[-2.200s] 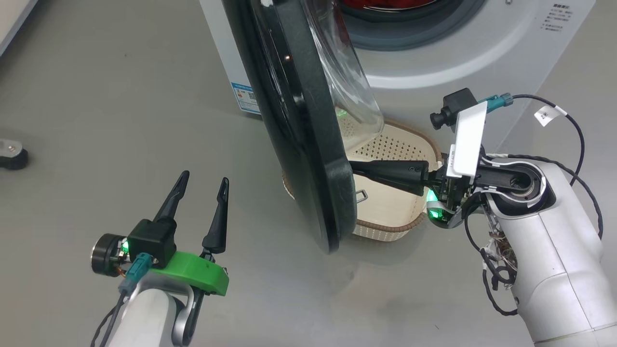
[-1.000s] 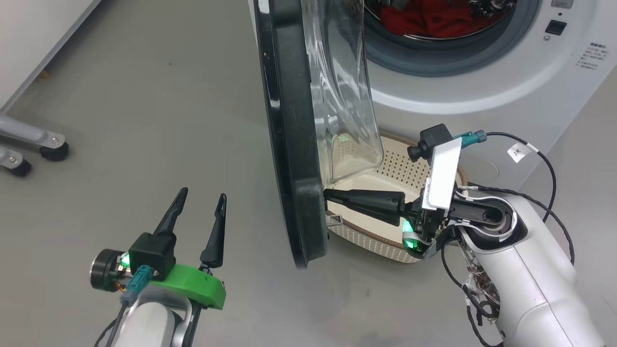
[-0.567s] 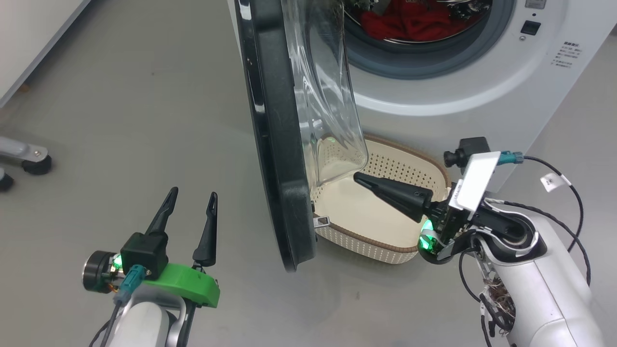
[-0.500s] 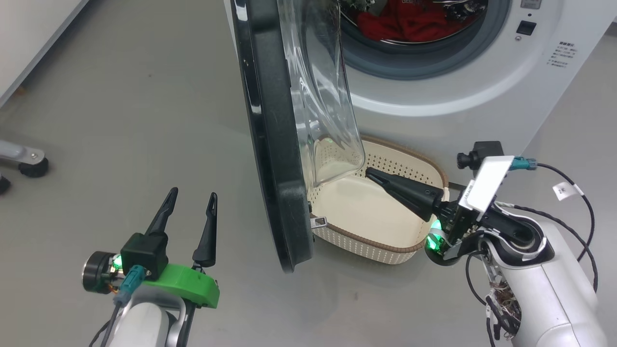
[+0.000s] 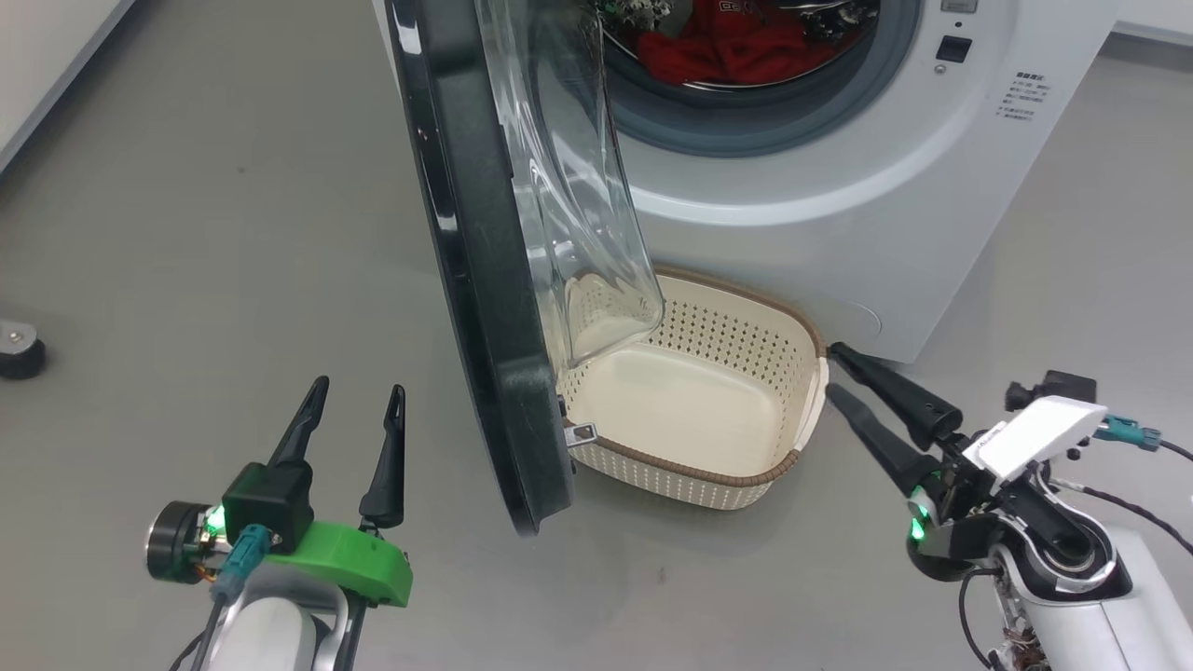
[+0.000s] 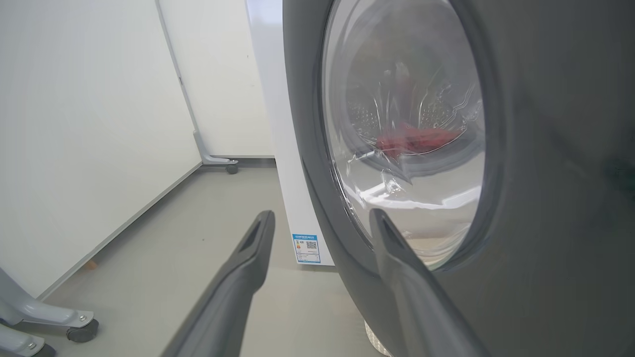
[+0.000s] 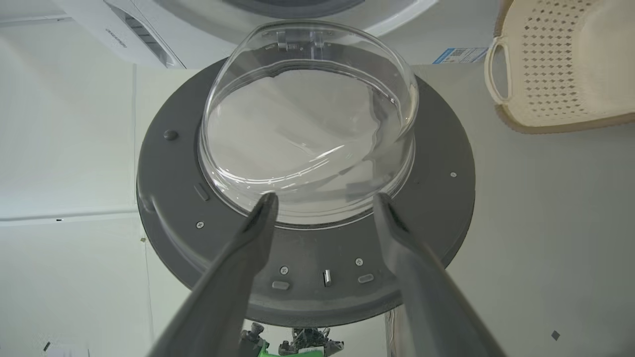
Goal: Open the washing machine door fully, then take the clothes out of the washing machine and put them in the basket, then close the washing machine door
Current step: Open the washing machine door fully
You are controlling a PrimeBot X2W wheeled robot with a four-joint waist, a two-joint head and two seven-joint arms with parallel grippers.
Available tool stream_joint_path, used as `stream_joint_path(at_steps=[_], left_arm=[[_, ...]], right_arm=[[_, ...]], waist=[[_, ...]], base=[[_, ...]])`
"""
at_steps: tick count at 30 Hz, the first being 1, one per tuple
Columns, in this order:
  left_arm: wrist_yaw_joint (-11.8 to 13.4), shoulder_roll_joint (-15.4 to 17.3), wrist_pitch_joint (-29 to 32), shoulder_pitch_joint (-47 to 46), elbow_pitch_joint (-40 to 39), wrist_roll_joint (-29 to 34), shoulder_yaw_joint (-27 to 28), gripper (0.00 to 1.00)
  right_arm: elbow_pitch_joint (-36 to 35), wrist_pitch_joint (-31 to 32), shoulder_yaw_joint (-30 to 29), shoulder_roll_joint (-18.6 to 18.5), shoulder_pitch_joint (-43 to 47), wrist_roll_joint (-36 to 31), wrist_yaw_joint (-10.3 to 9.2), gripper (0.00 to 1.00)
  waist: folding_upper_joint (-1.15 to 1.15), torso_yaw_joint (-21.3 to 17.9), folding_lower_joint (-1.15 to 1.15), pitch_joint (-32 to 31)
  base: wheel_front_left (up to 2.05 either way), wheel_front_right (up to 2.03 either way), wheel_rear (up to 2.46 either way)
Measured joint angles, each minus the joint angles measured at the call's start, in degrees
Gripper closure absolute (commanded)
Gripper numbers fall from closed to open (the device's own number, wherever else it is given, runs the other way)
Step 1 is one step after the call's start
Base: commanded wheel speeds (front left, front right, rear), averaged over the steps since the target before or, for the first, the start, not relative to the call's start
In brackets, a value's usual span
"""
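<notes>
1. Washing machine (image 5: pixel 839 186): white front-loader on a grey floor (image 5: pixel 186 233); blue sticker (image 6: pixel 306 248) low on its side.
2. Door (image 5: pixel 475 280): swung out from the machine and seen edge-on in the head view. It has a black rim, and its clear glass bowl (image 5: pixel 578 205) bulges toward the basket. A small metal latch (image 5: pixel 580 432) sits on the lower edge, which hangs over the basket's left end.
3. Clothes (image 5: pixel 736 51): red fabric lying inside the machine's opening, behind the grey ring (image 5: pixel 746 130) (also seen faintly through the glass in the left wrist view).
4. Basket (image 5: pixel 736 326): cream with a brown rim, on the floor right in front of the machine, nothing inside.
5. Left hand (image 5: pixel 360 387): fingers apart and holding nothing, above the floor on the door's outer side, near the rim.
6. Right hand (image 5: pixel 831 368): fingers apart and holding nothing, just beside the basket's right end and pointing across it toward the door's inner face. Its upper tip is possibly touching the rim; this cannot be told.
7. Caster (image 5: pixel 19 349): dark, at the far left of the floor.
</notes>
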Motion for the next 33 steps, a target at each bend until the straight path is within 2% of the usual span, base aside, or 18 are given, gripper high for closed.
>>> stream_joint_path(at_steps=[6, 12, 23, 27, 30, 33], left_arm=[[0.00, 0.02, 0.00, 1.04, 0.48, 0.09, 0.31, 0.00], [0.00, 0.08, 0.00, 1.13, 0.74, 0.34, 0.47, 0.00], [-0.01, 0.08, 0.00, 1.13, 1.04, 0.51, 0.89, 0.00], [-0.02, 0.08, 0.00, 1.13, 1.09, 0.51, 1.09, 0.00], [-0.02, 0.08, 0.00, 1.13, 1.15, 0.51, 1.20, 0.00], [-0.11, 0.08, 0.00, 1.13, 1.23, 0.51, 1.25, 0.00]], right_arm=[[-3.61, -8.91, -3.85, -1.33, 2.33, -7.75, 0.01, 0.00], [-5.97, -19.14, -4.75, -4.48, 5.33, -20.67, 0.02, 0.00], [-6.11, -39.60, -6.22, -12.04, 9.83, -47.88, -0.13, 0.00], [-6.23, -47.49, -7.54, -16.01, 9.87, -59.18, -3.72, 0.00], [-6.54, -51.72, -7.28, -16.97, 9.88, -64.95, -6.48, 0.00], [-6.89, -51.80, -5.73, -16.86, 10.06, -68.18, -8.34, 0.00]], waist=[[0.00, -1.33, 0.00, -0.37], [0.00, -2.30, 0.00, -0.54], [0.00, -2.77, 0.00, -0.08], [0.00, -2.95, 0.00, -0.01], [0.00, -3.05, 0.00, -0.08], [0.00, -3.13, 0.00, -0.27]], base=[[0.00, 0.00, 0.00], [0.00, 0.00, 0.00], [0.00, 0.00, 0.00], [0.00, 0.00, 0.00], [0.00, 0.00, 0.00], [0.00, 0.00, 0.00]])
